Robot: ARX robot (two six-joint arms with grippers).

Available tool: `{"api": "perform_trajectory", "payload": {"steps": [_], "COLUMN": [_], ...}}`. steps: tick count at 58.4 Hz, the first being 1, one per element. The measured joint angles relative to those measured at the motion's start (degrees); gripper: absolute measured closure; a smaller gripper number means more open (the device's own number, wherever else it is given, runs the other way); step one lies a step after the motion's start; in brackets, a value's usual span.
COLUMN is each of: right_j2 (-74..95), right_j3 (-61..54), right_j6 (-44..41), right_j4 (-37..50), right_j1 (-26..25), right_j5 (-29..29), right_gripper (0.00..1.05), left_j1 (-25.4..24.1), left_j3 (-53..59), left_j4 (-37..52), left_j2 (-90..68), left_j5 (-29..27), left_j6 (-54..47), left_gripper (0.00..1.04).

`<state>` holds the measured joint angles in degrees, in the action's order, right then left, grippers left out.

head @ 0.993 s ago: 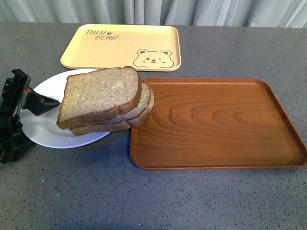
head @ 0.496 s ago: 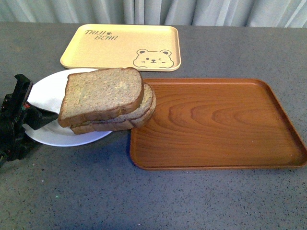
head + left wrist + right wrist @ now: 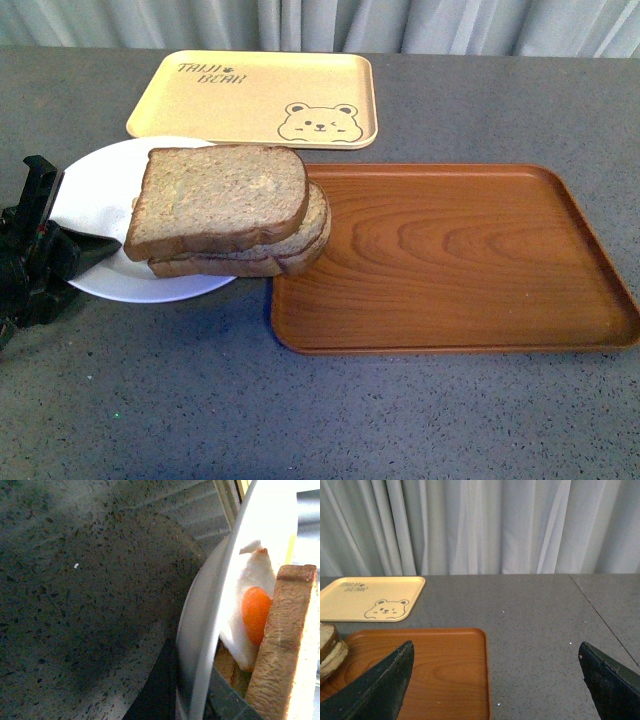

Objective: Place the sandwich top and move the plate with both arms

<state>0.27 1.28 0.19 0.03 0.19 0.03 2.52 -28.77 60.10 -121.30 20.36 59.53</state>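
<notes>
The white plate sits left of centre in the front view and carries a stacked sandwich. The sandwich top, a brown speckled slice, lies on the stack and juts past the plate's right rim over the wooden tray's corner. My left gripper is shut on the plate's left rim. In the left wrist view the plate rim runs between the dark jaws of the left gripper, with a fried egg and the bread edge behind it. My right gripper hangs open short of the tray's near edge, holding nothing.
A brown wooden tray lies to the right of the plate, also seen as the wooden tray in front of the right gripper. A beige bear-print tray sits behind the plate. Grey curtains close off the back of the table.
The plate and sandwich have shifted a little to the right toward the wooden tray and sit flatter than before. The left gripper has stayed shut on the rim and moved with it.
</notes>
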Motion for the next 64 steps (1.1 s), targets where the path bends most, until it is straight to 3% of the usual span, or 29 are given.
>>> {"api": "perform_trajectory", "payload": {"steps": [30, 51, 64], "right_j2": [0.0, 0.0, 0.0], "right_j3": [0.0, 0.0, 0.0], "right_j6": [0.0, 0.0, 0.0], "right_j4": [0.0, 0.0, 0.0], "right_j1": [0.0, 0.0, 0.0], "right_j5": [0.0, 0.0, 0.0], "right_gripper": [0.09, 0.09, 0.09], "left_j1": [2.03, 4.5, 7.8], "left_j3": [-6.36, -25.7, -45.59], "left_j4": [-13.14, -26.84, -36.37], "left_j2": [5.84, 1.75, -7.85], "left_j5": [2.01, 0.55, -0.09], "left_j6": [3.37, 2.49, 1.79], "left_gripper": [1.02, 1.02, 1.02]}}
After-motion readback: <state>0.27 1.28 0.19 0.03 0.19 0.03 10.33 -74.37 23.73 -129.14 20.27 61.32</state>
